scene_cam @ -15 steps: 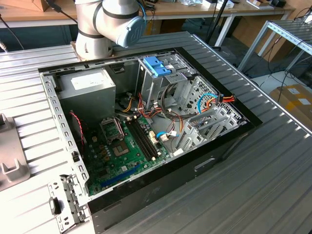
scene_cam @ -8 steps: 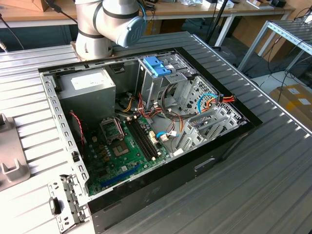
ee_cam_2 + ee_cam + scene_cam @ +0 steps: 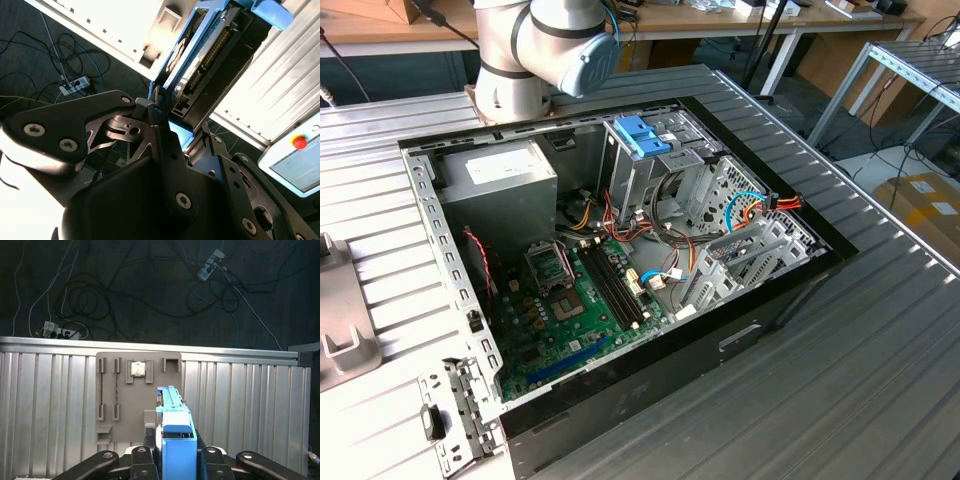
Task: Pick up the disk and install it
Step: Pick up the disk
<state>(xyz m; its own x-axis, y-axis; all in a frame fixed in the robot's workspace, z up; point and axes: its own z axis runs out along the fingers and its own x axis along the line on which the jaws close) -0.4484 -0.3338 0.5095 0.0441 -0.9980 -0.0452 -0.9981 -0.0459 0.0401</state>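
Disk [image 3: 175, 415] held end-on in the pincer [image 3: 175, 455] is seen over the ribbed table [image 3: 50, 405], in front of a grey slotted plate [image 3: 112, 390]; whether the two touch cannot be told. In the exterior view, from nine o'clock towards three, the open computer case [image 3: 760, 320] contains a power supply [image 3: 500, 185], a metal cage [image 3: 630, 175] topped by a blue latch [image 3: 642, 135] near twelve o'clock, then loose cables [image 3: 760, 205]. The pincer is pressed together on the disk's near end, as shown in both wrist views. Its length and blue rails [image 3: 272, 11] are thereby left free, probably so they can slide into a bay. Installation is judged not yet done.
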